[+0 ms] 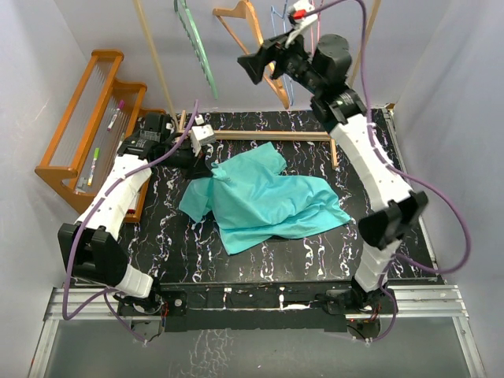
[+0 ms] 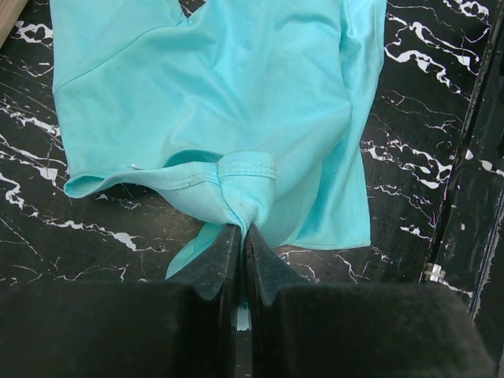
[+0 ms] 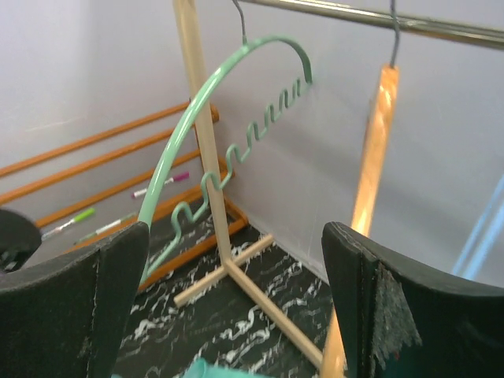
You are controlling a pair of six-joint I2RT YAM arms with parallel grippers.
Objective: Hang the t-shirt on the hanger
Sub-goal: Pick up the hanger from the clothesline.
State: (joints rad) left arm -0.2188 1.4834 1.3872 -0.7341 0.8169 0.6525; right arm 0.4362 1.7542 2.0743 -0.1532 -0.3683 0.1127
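Observation:
The teal t-shirt point(image 1: 264, 201) lies crumpled on the black marbled table point(image 1: 189, 252). My left gripper point(image 1: 206, 167) is at the shirt's left end and is shut on a bunched hem fold point(image 2: 246, 181); the cloth point(image 2: 236, 94) spreads away beyond the tips point(image 2: 242, 230). My right gripper point(image 1: 256, 61) is raised high at the back, open, with nothing between its fingers point(image 3: 236, 236). The mint hanger point(image 3: 197, 134) hangs from the metal rail point(image 3: 378, 20) just ahead and left of it, its lower arm passing close by the left finger point(image 3: 87, 299). In the top view the mint hanger point(image 1: 197, 47) hangs left of the right gripper.
An orange wooden hanger point(image 3: 374, 150) hangs on the rail by the right finger, also visible from above point(image 1: 252, 39). Thin wire hangers point(image 1: 282, 24) hang behind it. The stand's wooden post point(image 3: 201, 118) and base bars point(image 1: 268, 135) cross the table's back. An orange rack point(image 1: 79, 126) with markers stands left.

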